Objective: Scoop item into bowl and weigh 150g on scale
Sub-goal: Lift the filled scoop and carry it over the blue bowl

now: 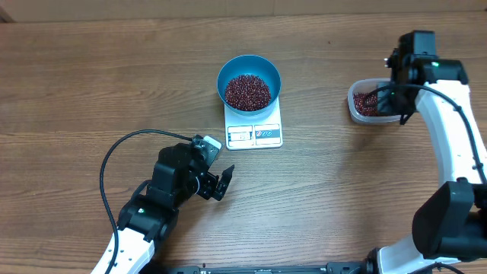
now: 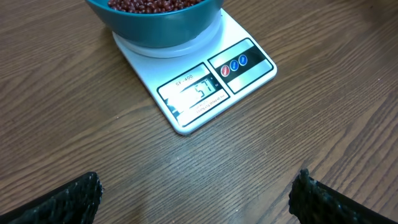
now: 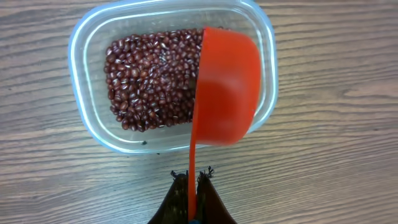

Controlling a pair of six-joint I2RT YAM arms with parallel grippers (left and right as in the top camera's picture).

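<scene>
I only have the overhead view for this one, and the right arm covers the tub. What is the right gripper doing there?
Observer: The right wrist view shows the right gripper shut on the handle of a red scoop, its cup above or in the clear tub of beans.
Operator: Any beans in the scoop?
Observer: Cannot tell; only the cup's outside faces that camera.
Operator: Is the scale reading?
Observer: The left wrist view shows the scale with its display lit, digits soft but reading about 57.
</scene>
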